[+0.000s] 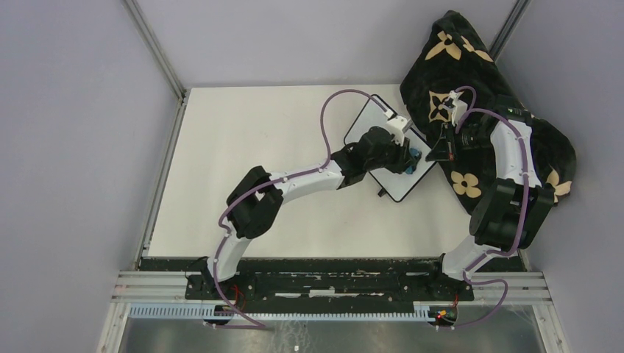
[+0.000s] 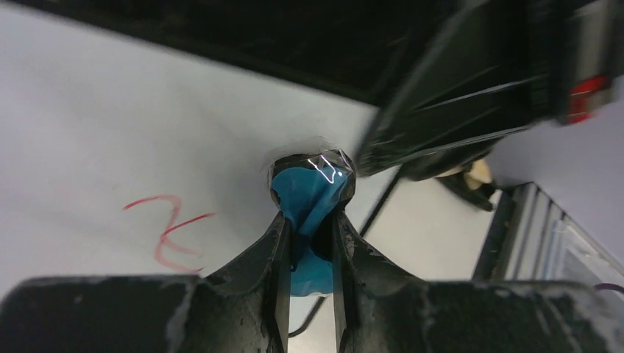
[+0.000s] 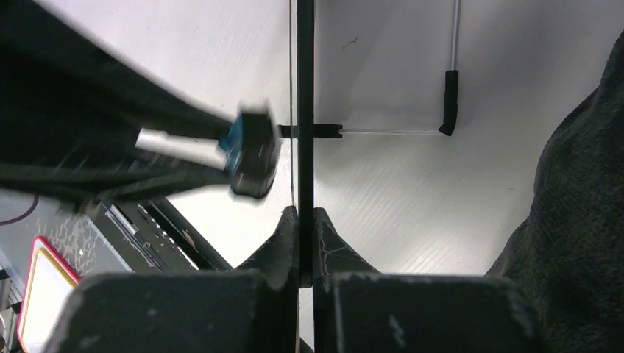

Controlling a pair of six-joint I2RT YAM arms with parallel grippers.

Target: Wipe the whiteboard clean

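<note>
White table (image 1: 250, 132): presses blue eraser (image 2: 309, 191), clamped in left gripper (image 2: 310, 222), onto whiteboard (image 1: 363, 119) just beside blanket (image 1: 486, 81), pinches board's blanket-side edge with right gripper (image 3: 305, 218), leaves red scribble (image 2: 171, 229) unwiped, job seemingly unfinished.

The whiteboard (image 1: 366, 119) sits turned cornerwise on the white table (image 1: 243, 147), its right side beside the black blanket with tan flowers (image 1: 478, 66). The left arm stretches from its base across the board, and the left gripper (image 1: 412, 156) carries a small blue object (image 1: 415, 154) at its tip. The right arm arches over the blanket, with the right gripper (image 1: 435, 152) at the board's right edge.
</note>
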